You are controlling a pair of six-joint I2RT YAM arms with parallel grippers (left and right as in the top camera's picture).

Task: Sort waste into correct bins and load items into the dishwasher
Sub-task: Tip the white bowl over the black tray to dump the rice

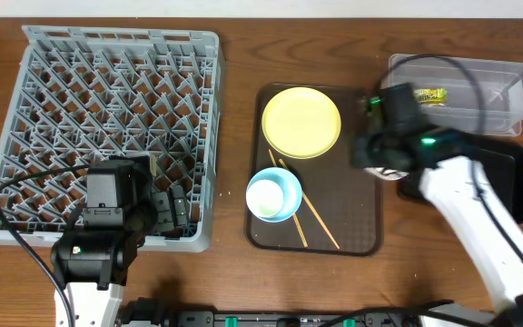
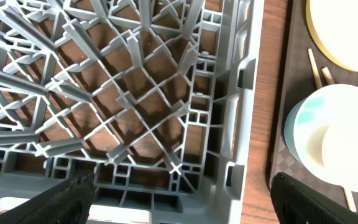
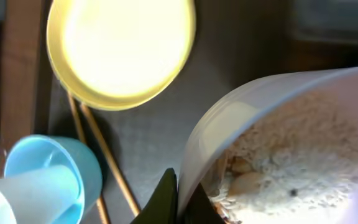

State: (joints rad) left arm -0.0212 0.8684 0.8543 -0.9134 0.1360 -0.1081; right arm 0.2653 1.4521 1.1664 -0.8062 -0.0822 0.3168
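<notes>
My right gripper [image 3: 182,186] is shut on the rim of the small white bowl [image 3: 272,99], one finger inside and one outside. White rice crumbs [image 3: 297,155] line the bowl. From overhead, this gripper [image 1: 379,162] and bowl [image 1: 393,171] are at the brown tray's right edge. The yellow plate [image 1: 301,121], the light blue cup [image 1: 284,186] with the white cup [image 1: 266,198] in it, and the chopsticks [image 1: 311,218] lie on that tray. My left gripper [image 2: 182,199] stands open over the grey dish rack's [image 1: 107,118] near right corner, holding nothing.
The clear tub [image 1: 507,77] at the back right holds the yellow-green wrapper [image 1: 429,94]. The black tray [image 1: 507,173] lies in front of it, partly under my right arm. The brown serving tray [image 1: 361,218] sits between rack and bins.
</notes>
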